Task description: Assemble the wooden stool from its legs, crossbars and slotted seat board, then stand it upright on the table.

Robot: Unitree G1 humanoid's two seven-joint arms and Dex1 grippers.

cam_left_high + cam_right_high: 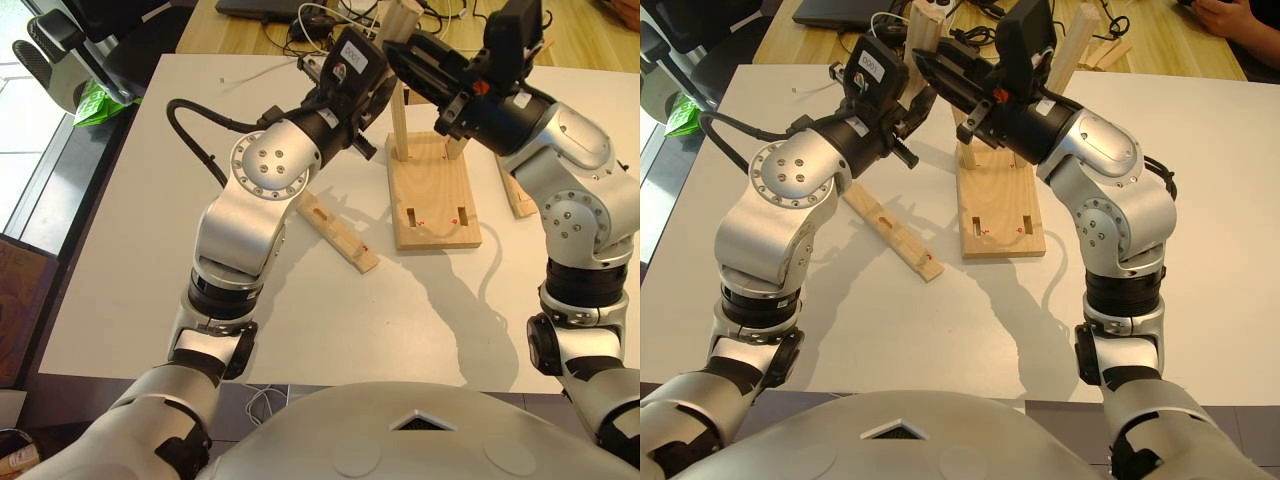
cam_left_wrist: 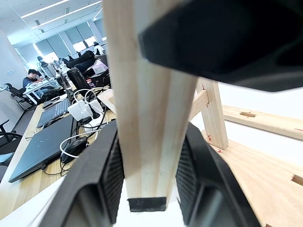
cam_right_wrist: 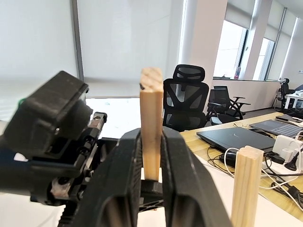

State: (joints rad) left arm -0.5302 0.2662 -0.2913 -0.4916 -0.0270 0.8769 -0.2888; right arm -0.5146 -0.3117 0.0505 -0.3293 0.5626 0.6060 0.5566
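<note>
held in the air near the far end of the seat board (image 1: 435,195), which lies flat on the table (image 1: 150,250), an upright leg (image 1: 401,125) is seen from the head. it is gripped near its top from both sides, with the left pincer (image 1: 385,85) and the right pincer (image 1: 415,62) each closed on it. if the two arms are not moved together, the leg could be twisted in the pincers or dropped; that is judged the main risk. a loose slotted bar (image 1: 337,233) lies on the table near the board's left side.

from the left wrist, the leg is shown clamped between the black pads (image 2: 113,177). a crossbar (image 2: 200,101) runs behind it to a second leg (image 2: 215,116) beyond.

from the right wrist, what appears to be the same leg is held tight between the fingers, edge on. the left pincer is close beside it and the second leg's top is near.
</note>
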